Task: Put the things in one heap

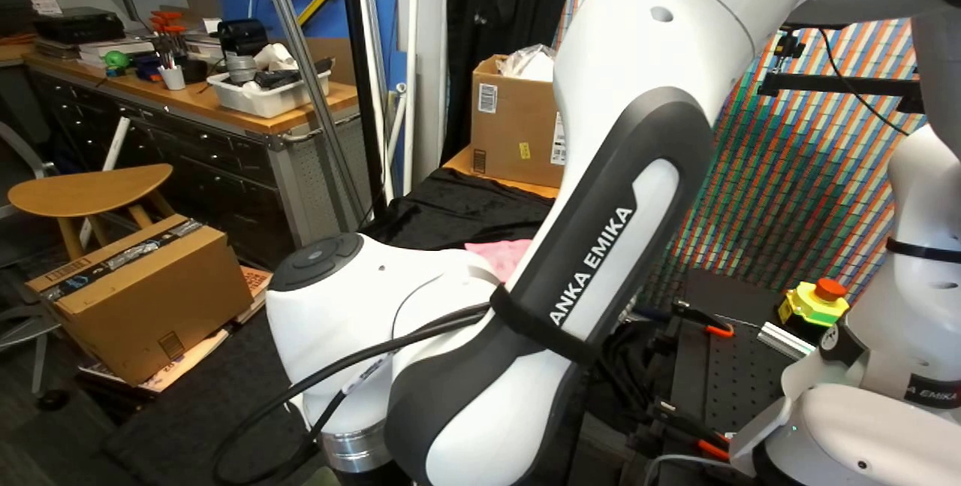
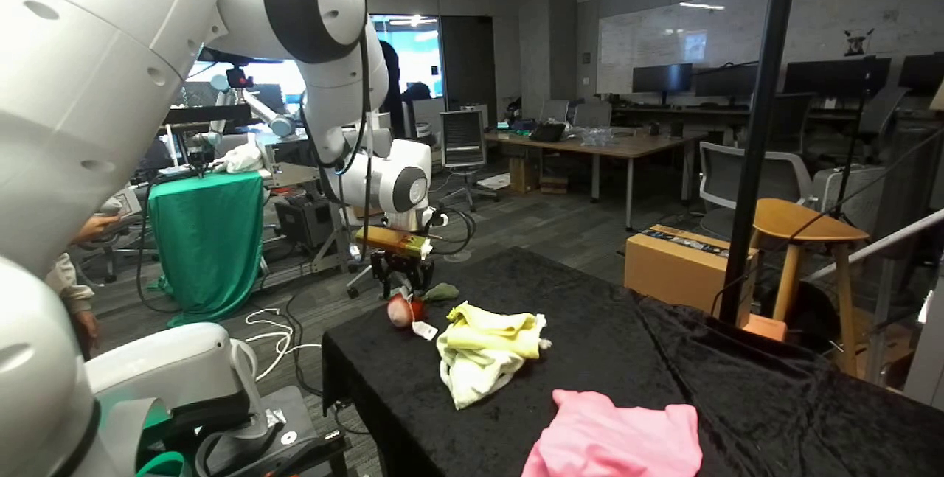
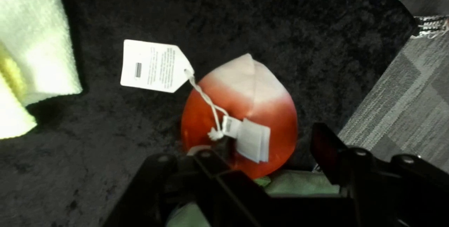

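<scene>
Lying under parted jaws: red plush (image 3: 252,109), contact unclear.

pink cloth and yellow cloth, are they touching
Apart: in an exterior view, black table covering shows between the pink cloth and the yellow cloth.

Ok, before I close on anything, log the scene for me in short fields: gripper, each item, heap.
Gripper: open, over the red item
Red item: pale at one end, on the black cloth, white tag tied to it
Green piece: right by the red item; whether attached, cannot tell
Yellow and pale bundle: crumpled fabric, apart from the red item
Pink cloth: apart from the other things
Heap: not made yet
</scene>
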Controlling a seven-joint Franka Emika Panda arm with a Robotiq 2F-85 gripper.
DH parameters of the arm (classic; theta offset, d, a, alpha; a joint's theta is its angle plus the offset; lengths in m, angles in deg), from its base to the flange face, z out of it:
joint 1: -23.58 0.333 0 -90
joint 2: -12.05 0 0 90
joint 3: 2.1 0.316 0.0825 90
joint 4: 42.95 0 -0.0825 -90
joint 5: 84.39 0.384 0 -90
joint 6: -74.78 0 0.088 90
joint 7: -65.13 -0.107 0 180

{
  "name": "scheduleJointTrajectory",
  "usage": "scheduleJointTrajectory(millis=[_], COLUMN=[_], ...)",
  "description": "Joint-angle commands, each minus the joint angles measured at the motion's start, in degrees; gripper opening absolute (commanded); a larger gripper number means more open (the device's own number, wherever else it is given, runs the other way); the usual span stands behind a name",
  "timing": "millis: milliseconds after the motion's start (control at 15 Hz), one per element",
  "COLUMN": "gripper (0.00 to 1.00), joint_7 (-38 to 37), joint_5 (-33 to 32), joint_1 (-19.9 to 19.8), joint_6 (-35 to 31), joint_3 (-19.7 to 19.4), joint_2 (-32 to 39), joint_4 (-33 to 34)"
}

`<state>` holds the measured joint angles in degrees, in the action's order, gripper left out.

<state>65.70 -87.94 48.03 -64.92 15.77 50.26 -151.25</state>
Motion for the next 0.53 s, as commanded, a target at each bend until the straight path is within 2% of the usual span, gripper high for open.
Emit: scheduleJointTrajectory(millis=[0,200,333,467], gripper=[0.30,0.09,0.04,0.06], joint_7=[-0.27,-0.42,-0.31,-0.07], joint_5=[-1.55,-2.29,-2.51,-2.68], joint_1=[1.39,1.60,1.54,1.38], joint_6=[0.80,0.47,0.51,0.46], joint_3=[-1.49,-2.15,-2.26,-2.13], joint_2=[1.02,1.16,1.12,0.76], joint_4=[1.73,1.67,1.55,1.32])
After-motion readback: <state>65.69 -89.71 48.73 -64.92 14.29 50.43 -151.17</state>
